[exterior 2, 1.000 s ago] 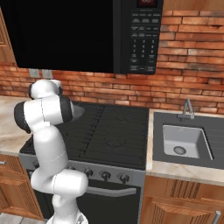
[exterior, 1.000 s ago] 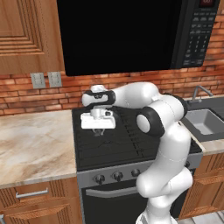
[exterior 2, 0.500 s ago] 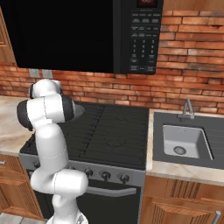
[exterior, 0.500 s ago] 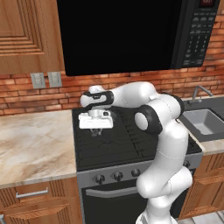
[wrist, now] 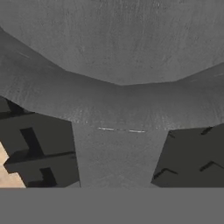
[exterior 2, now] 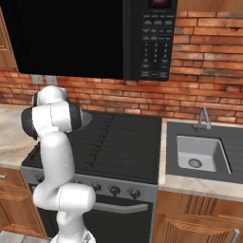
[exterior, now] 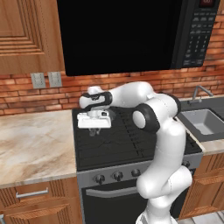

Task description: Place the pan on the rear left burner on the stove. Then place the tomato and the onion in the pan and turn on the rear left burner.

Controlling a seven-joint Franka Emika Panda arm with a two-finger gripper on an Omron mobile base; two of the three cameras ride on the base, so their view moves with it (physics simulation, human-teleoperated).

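The pincer (exterior: 93, 130) is closed on the handle of the pan (wrist: 118, 48); in the hand view the grey handle runs straight from the bottom up to the pan's round wall. In the left base view the pincer hangs low over the left rear part of the stove (exterior: 131, 140), so the pan seems to be at or just above the rear left burner. Whether it already rests on the grate cannot be told. The tomato, the onion and the knob are probably still left to do.
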